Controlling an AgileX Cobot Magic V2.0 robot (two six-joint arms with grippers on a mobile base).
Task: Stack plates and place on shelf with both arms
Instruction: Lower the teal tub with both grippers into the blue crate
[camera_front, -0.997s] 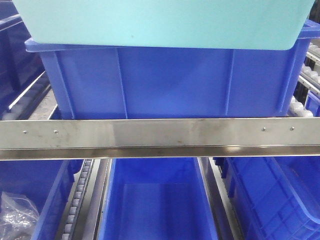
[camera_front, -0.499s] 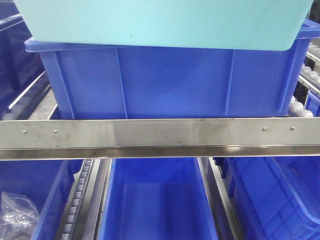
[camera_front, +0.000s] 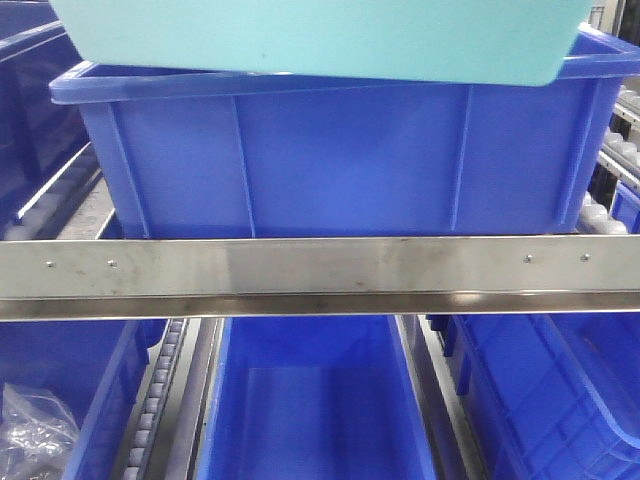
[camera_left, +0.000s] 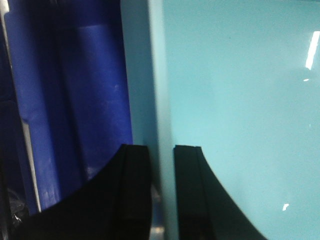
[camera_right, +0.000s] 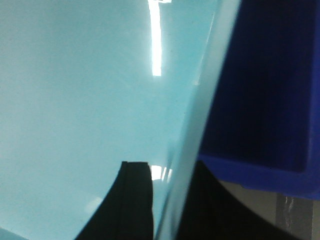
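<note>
We see the teal plate (camera_front: 320, 40) slightly tilted over the open top of the blue bin (camera_front: 340, 165), which stands at the front edge of the shelf (camera_front: 300, 270)'s upper tier. Our left gripper (camera_left: 161, 152) pinches the plate's left rim, nearly closed. The right gripper (camera_right: 167, 170) pinches the right rim likewise.

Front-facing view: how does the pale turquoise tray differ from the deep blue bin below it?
The pale turquoise plastic tray has smooth walls; the deep blue plastic bin has vertical ribs. The tray's lower edge slants; the bin stands level behind the steel shelf rail. The left gripper and right gripper pinch the tray's rims; nothing grips the bin. Both are plastic.
</note>
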